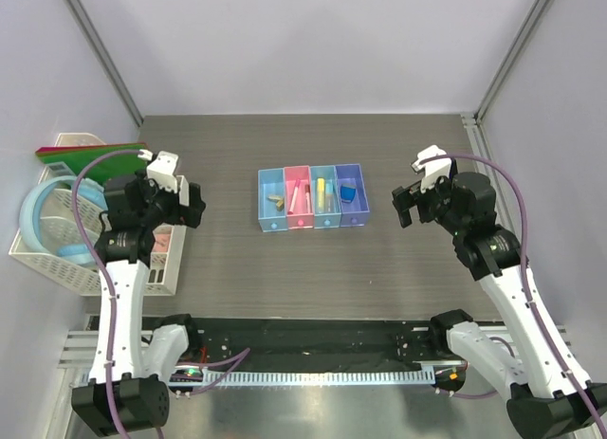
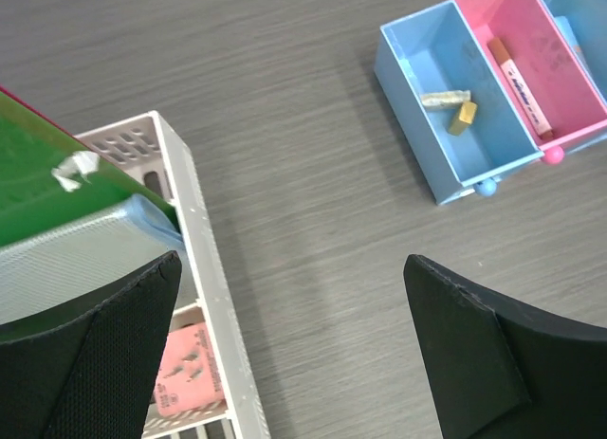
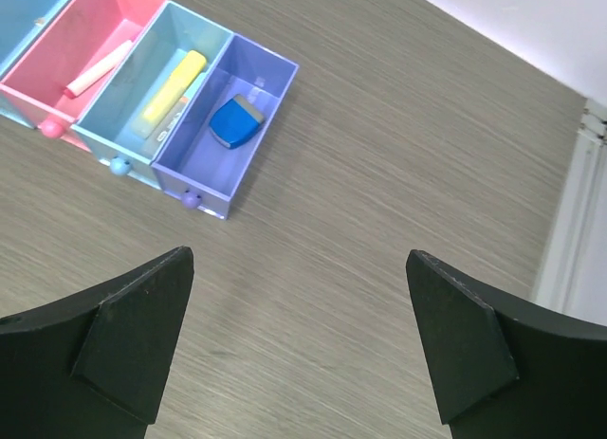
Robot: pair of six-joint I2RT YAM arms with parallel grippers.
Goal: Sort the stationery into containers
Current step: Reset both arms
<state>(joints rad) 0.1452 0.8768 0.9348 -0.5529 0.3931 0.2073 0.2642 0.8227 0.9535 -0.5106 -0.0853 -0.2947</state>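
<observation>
**A:** Nearest first: how do the pincers stand?

**B:** The left pincer (image 2: 289, 264) is spread wide with nothing between its fingers. Only its two dark tips show, and the rest is cut off at the bottom edge. The right pincer (image 3: 299, 257) is spread and empty too, over the bare bench (image 3: 398, 155).

**A:** And beside the left arm?

**B:** A white lattice basket (image 2: 204, 259), which that arm partly hides from above. It holds a green board (image 2: 38, 183), a blue hoop (image 1: 38, 221) and a pink packet (image 2: 185, 377) whose print is too small to read.

**A:** Where is the stationery?

**B:** What I can see of it lies in the four joined bins (image 1: 313, 225) at mid-bench, between the arms and well apart from both.
- The left light blue bin (image 2: 403, 83) holds two tan pieces (image 2: 453, 107).
- The pink bin (image 3: 123, 17) holds a white pen (image 3: 100, 69). I cannot tell whether a second pen lies by it.
- The next light blue bin (image 3: 194, 31) holds a yellow stick (image 3: 174, 83). Just beside the stick is a pale tube (image 3: 161, 128) that is hard to make out.
- The purple bin (image 3: 204, 173) holds a blue block (image 3: 235, 121).

**A:** Does either wrist view show the whole row?

**B:** No. The left one cuts the row off partway through the second light blue bin, and the right one loses part of the leftmost bin.
</observation>
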